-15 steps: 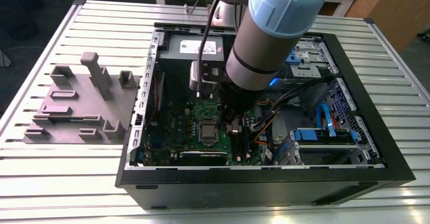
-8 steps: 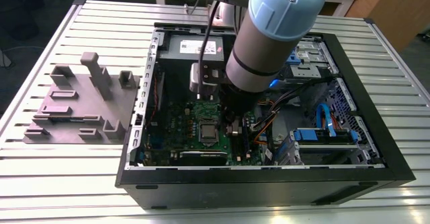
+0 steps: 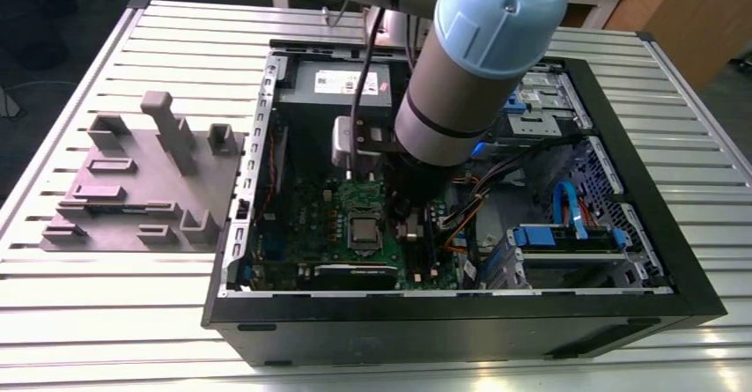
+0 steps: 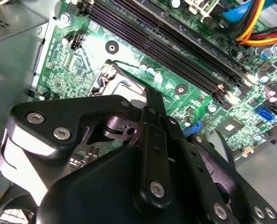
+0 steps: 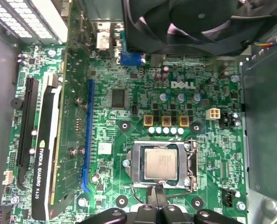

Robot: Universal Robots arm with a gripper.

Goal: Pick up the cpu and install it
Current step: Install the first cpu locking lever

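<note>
Hand [image 5: 158,198] just beside socketed cpu [image 5: 161,164].

A table of pale silver metal slats [image 3: 106,304] carries two things. An open black computer case [image 3: 470,326] lies on its side on the table, filling the middle and the exterior view's right. To the exterior view's left, just beside the case, rests a flat grey plastic fixture plate with upright blocks [image 3: 141,185].
</note>
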